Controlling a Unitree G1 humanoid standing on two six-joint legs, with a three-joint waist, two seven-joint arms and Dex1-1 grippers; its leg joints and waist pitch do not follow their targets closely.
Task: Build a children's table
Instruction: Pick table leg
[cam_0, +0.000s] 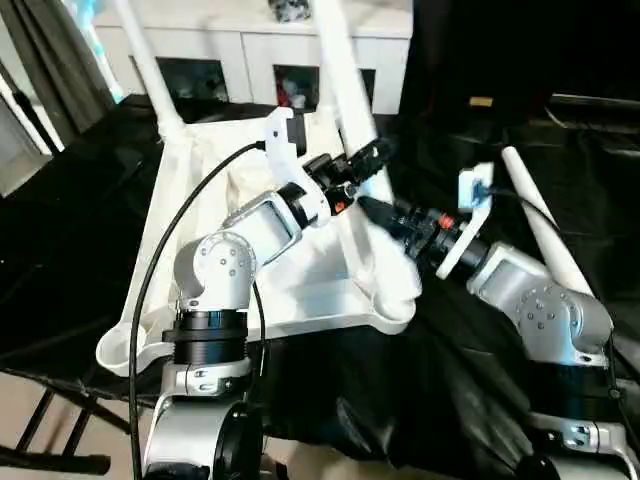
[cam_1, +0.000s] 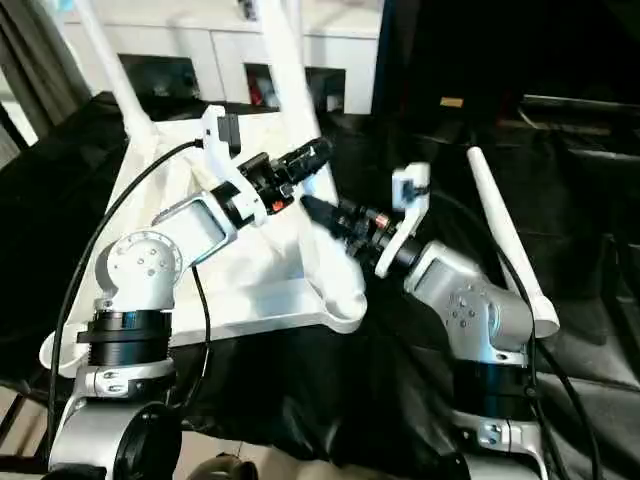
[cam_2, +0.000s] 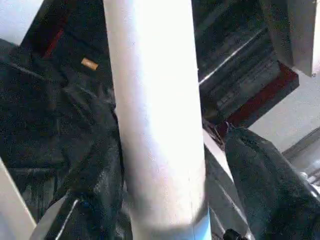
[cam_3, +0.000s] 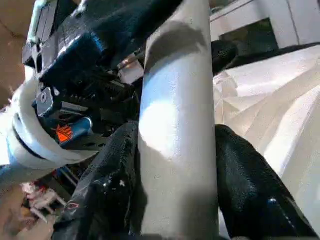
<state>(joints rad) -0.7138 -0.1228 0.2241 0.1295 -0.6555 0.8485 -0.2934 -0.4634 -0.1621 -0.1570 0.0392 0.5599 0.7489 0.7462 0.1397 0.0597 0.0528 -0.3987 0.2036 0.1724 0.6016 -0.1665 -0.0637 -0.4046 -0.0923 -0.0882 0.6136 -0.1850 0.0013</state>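
Clamping one upright leg (cam_0: 345, 110), left gripper (cam_0: 368, 157) and right gripper (cam_0: 372, 211) (near tabletop (cam_0: 300, 290) edge).

Silver forearms (cam_0: 215, 265) (black cables, fingers)

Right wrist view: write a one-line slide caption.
Right gripper and left gripper both clamp the upright leg over the upturned tabletop.
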